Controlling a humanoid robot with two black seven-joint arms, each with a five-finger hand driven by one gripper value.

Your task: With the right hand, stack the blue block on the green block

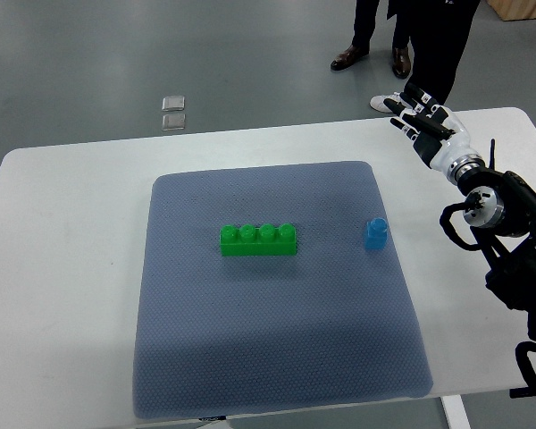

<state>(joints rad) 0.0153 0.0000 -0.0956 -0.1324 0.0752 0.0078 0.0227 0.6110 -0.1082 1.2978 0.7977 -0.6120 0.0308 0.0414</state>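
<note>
Right hand (pixel 422 121) raised, fingers extended, holding nothing.

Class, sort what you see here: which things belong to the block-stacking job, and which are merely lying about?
Belongs to the job:
blue block
green block
right robot hand, open, holding nothing
grey mat under the blocks

Just lying about:
two small clear squares on the floor
a person's shoes beyond the table
</note>
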